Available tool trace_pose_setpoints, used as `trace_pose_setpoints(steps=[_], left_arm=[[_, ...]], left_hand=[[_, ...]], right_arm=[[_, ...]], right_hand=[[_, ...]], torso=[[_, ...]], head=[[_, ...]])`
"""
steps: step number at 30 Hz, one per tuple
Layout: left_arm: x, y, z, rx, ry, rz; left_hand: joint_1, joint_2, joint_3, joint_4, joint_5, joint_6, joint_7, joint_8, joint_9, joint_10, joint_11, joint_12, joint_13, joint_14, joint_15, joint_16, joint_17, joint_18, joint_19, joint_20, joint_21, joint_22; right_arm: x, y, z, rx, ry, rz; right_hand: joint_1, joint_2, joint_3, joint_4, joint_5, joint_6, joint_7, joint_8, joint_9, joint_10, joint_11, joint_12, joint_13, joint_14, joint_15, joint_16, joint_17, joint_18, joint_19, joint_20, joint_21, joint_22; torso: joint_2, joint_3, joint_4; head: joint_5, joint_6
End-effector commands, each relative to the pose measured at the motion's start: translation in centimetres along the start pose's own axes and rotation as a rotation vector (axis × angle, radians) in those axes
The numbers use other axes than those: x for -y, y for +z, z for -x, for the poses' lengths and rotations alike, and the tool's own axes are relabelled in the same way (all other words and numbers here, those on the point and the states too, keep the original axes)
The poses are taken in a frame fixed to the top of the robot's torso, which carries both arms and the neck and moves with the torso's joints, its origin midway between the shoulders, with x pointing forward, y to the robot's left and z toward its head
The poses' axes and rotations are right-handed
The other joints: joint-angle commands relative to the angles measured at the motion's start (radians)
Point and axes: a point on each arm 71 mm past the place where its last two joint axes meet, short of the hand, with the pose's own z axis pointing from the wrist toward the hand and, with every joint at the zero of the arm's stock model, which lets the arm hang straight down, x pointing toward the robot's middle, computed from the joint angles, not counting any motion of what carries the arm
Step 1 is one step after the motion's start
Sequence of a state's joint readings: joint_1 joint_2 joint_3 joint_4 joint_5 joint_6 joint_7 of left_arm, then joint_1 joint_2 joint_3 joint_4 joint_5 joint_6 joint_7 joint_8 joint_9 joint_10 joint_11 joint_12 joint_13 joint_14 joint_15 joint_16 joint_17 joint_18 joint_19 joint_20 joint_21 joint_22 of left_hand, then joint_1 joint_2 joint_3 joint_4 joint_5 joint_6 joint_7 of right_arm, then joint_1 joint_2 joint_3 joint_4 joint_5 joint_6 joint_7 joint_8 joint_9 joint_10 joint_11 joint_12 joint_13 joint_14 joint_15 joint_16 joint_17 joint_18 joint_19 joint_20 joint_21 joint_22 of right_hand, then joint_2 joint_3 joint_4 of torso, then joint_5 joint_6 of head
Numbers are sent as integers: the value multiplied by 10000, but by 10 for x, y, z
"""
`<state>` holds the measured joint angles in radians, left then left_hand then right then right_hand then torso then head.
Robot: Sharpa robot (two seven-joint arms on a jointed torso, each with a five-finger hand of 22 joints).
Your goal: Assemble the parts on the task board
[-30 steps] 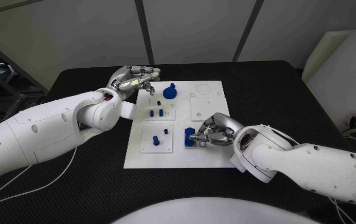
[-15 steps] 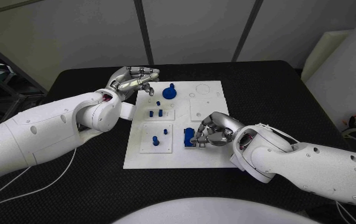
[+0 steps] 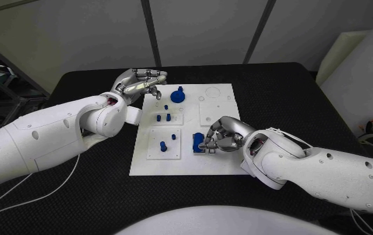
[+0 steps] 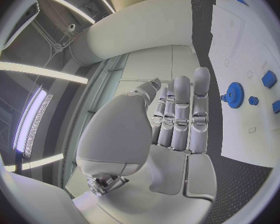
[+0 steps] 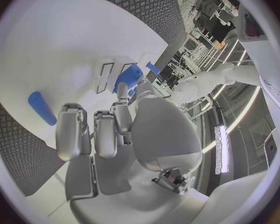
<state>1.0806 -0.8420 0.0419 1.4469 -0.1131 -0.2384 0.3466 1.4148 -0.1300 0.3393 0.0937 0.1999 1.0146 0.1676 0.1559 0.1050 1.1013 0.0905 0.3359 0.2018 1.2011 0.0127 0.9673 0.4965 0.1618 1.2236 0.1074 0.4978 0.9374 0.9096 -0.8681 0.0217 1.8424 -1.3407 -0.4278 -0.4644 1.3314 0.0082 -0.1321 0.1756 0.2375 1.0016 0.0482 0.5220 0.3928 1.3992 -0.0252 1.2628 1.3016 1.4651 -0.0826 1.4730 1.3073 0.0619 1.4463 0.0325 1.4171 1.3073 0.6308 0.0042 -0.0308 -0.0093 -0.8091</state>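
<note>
The white task board lies mid-table. My right hand sits at its near middle, fingertips at a blue block lying on its side; the right wrist view shows a fingertip against this block. My left hand hovers at the board's far left corner, fingers straight and holding nothing; in the left wrist view the hand points past the board. A blue gear stands near the board's far edge, also seen as the gear.
Small blue pegs stand in a left inset, and another peg stands nearer me. Black matting surrounds the board, with room on the right.
My right hand and forearm have stayed still at the blue block, which stays where it was. The left hand has not moved.
</note>
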Motion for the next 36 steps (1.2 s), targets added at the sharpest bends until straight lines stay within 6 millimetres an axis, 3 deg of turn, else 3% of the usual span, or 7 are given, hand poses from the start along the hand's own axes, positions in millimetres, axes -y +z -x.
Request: trace_pose_setpoints(steps=[1, 14, 30, 34, 36], left_arm=[[1, 0, 0, -100, -55, -15], [1, -1, 2, -45, -31, 6], [1, -2, 4, 4, -10, 21], [0, -2, 4, 19, -5, 22], [0, -2, 4, 22, -5, 23]], left_hand=[[-16, 84, -57, -26, 2, -82, -21, 41, -13, -64, -17, 22, 14, -72, -19, 4, -18, 203, -68, 5, -50, -18], [-7, 87, -57, -31, 3, -85, -21, 43, -14, -71, -18, 29, 16, -75, -19, 6, -20, 203, -67, 6, -53, -20], [-7, 87, -57, -31, 3, -85, -21, 43, -14, -71, -18, 29, 16, -75, -19, 6, -20, 203, -67, 6, -53, -20], [-7, 87, -57, -31, 3, -85, -21, 43, -14, -71, -18, 29, 16, -75, -19, 6, -20, 203, -67, 6, -53, -20], [-7, 87, -57, -31, 3, -85, -21, 43, -14, -71, -18, 29, 16, -75, -19, 6, -20, 203, -67, 6, -53, -20]], right_arm=[[5, 1, -1, -160, -242, -229], [8, 0, -1, -407, -351, -208], [6, -3, 3, -139, 5, 335], [5, -9, 7, 29, 286, 747], [7, -14, 10, 58, 472, 943]], right_hand=[[229, 55, 77, -82, 64, -37, -54, 86, 26, 36, -25, 37, -24, 703, -54, 45, 755, -101, 3, -58, 37, 495], [245, -50, -3, -94, 205, -95, -43, 145, 69, 34, -18, 23, -17, 703, -52, 42, 759, -99, -7, -67, 23, 483], [258, -159, -118, -105, 35, -209, 7, 196, 111, -36, 18, -96, -91, 694, -31, 13, 720, -86, -50, -58, -30, 425], [229, -131, -142, -58, 136, -347, 55, 108, 72, -105, 54, -202, -167, 680, -5, -22, 663, -67, -102, -40, -94, 343], [302, -59, -111, -52, 204, -648, 173, -154, -50, -194, 139, -332, -261, 673, 50, -44, 632, -57, -134, -8, -134, 294]], torso=[[6, 5, -1], [3, 11, -4], [-2, 14, -8], [-8, 21, -36], [-19, 16, -39]], head=[[-1, -19], [8, -94], [50, -161], [60, -143], [43, -141]])
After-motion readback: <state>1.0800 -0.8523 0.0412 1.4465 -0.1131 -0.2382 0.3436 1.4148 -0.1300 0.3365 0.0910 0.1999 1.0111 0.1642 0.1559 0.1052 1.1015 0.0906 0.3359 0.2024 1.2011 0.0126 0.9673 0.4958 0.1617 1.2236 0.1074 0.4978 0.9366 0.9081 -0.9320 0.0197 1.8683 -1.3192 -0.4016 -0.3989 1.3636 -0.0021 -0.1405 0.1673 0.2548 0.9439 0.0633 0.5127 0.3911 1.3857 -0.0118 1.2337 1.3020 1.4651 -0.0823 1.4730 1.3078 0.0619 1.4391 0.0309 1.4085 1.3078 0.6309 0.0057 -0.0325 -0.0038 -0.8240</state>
